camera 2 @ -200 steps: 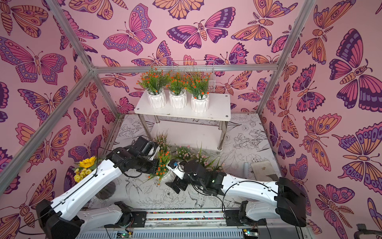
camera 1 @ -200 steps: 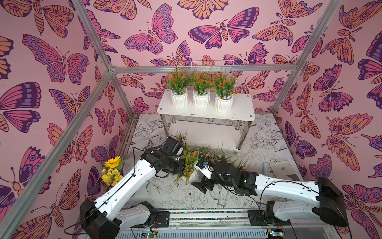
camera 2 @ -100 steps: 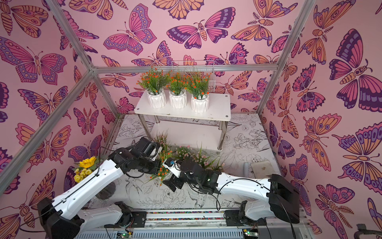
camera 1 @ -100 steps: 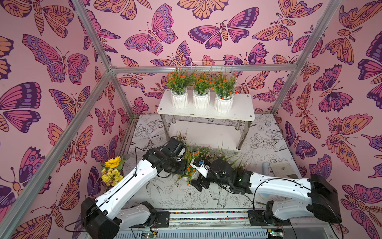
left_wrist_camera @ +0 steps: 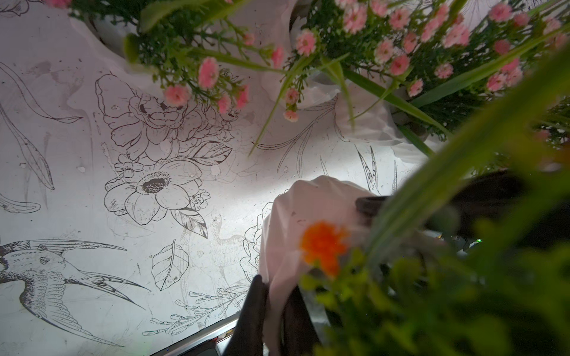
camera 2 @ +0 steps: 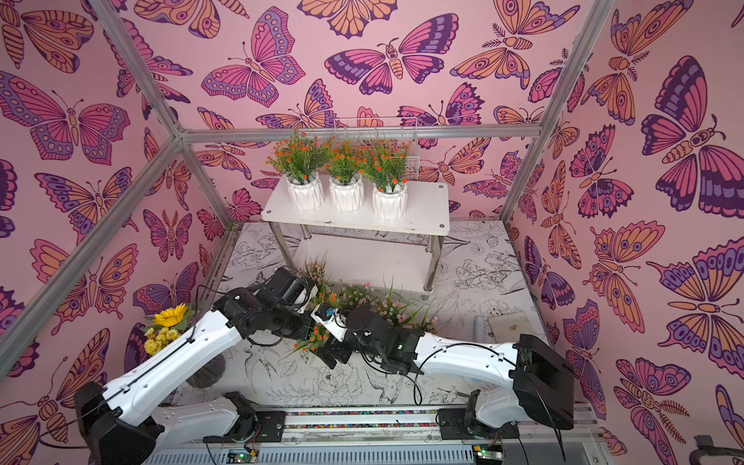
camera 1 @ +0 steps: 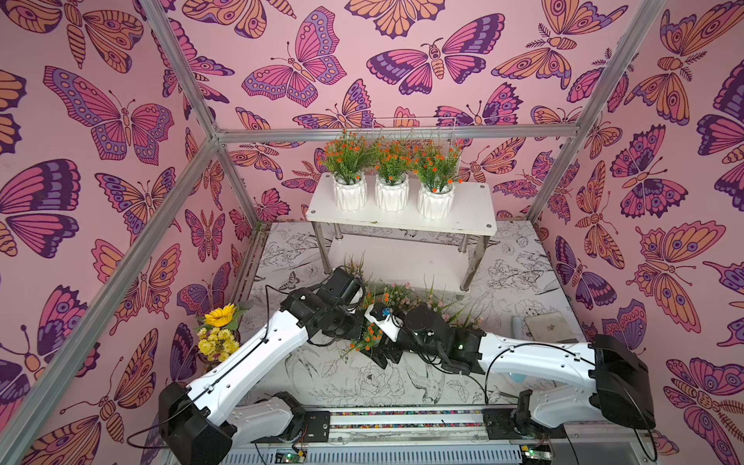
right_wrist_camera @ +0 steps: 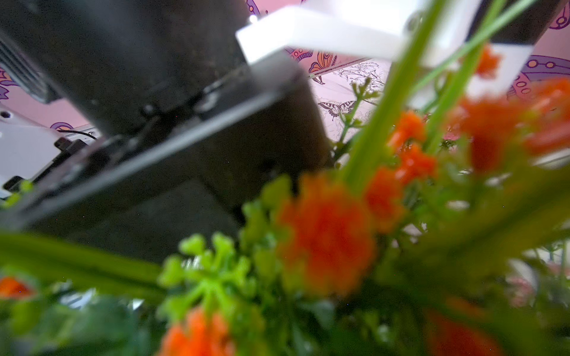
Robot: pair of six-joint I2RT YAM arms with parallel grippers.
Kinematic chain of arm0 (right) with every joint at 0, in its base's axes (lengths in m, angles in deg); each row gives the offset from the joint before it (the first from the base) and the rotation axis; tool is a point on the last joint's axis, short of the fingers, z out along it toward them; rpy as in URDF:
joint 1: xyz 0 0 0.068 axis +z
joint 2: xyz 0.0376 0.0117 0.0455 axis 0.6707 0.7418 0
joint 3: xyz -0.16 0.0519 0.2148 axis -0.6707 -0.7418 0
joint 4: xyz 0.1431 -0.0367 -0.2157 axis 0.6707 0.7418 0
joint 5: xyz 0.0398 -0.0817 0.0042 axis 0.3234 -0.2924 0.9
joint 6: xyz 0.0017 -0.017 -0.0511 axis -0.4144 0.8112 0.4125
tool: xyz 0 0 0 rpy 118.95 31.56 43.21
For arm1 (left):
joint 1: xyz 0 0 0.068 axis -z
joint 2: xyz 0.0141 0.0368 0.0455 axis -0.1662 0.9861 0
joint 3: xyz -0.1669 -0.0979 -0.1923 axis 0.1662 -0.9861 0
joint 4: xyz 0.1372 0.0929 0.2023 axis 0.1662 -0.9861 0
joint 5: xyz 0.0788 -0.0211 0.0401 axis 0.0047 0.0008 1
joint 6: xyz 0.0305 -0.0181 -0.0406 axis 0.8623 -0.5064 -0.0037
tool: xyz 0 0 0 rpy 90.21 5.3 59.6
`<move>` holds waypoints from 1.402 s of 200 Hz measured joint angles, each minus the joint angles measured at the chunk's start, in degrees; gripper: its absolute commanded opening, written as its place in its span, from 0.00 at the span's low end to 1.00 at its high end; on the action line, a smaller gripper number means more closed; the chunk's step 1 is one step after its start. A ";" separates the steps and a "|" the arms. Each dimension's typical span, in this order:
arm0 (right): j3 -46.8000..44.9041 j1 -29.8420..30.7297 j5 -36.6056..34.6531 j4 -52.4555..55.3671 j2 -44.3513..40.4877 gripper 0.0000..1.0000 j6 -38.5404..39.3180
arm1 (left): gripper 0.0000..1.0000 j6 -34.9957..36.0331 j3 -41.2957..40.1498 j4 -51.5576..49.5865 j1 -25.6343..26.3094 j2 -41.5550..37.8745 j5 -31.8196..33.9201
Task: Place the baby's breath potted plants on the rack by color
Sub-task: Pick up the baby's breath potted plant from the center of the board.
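A: On the top board of the rack, what did you see?
B: Three orange plants stood upright in a row in white pots, toward the board's left end, in both top views.
A: And the fourth orange plant?
B: It was tilted, down near the table in front of the rack, between the two arms; whether it rested there I couldn't tell. The left gripper was clamped on the rim of its pot; the left wrist view showed the white wall pinched between the dark fingers.
A: The right gripper?
B: Its jaws stood wide apart, holding nothing, right up against the sprig. Whether a finger touched the pot, I couldn't tell; its wrist camera gave only blurred orange blooms and the left arm's black body.
A: The pink plants?
B: Clustered on the table just in front of the rack, partly hidden by the arms, so I couldn't count them.
A: Anything else?
B: A sunflower bouquet stood by the left wall, well apart from the rack.
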 measured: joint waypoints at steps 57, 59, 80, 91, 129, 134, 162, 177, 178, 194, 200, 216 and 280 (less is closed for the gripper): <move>0.00 0.00 -1.09 -0.17 0.52 0.99 -0.26 | 0.00 0.02 0.00 0.31 0.02 -0.13 0.11; 0.00 0.00 -1.14 -0.17 0.52 0.99 -0.28 | 0.00 0.02 0.00 0.37 0.02 -0.13 0.11; 0.00 0.00 -1.60 -0.17 0.52 0.99 -0.46 | 0.00 0.04 0.00 0.63 0.02 -0.13 0.11; 0.00 0.00 -1.84 -0.17 0.52 0.99 -0.48 | 0.00 0.04 0.00 0.76 0.02 -0.13 0.11; 0.00 0.02 -2.91 -0.09 0.76 0.99 -0.94 | 0.00 0.04 0.00 1.09 0.02 -0.15 0.17; 0.00 0.02 -3.06 -0.09 0.87 0.99 -1.01 | 0.00 0.04 0.00 1.11 0.02 -0.15 0.22; 0.00 0.02 -3.50 0.04 1.33 0.99 -1.11 | 0.00 0.07 0.00 1.11 0.02 -0.15 0.48; 0.00 0.02 -3.65 0.04 1.44 1.00 -1.14 | 0.00 0.07 0.00 1.11 0.02 -0.13 0.50; 0.00 0.02 -3.65 0.04 1.44 1.00 -1.14 | 0.00 0.07 0.00 1.14 0.02 -0.15 0.52; 0.00 0.02 -3.72 0.04 1.60 0.97 -1.14 | 0.00 0.07 0.00 1.16 0.02 -0.13 0.52; 0.00 0.02 -3.72 0.04 1.62 0.95 -1.16 | 0.00 0.09 0.00 1.16 0.02 -0.13 0.52; 0.00 0.02 -3.72 0.02 1.62 0.91 -1.05 | 0.00 0.09 0.00 1.18 0.02 -0.13 0.52; 0.55 0.07 -3.67 0.00 2.25 0.68 -1.07 | 0.00 0.28 0.00 1.11 0.00 -0.11 1.18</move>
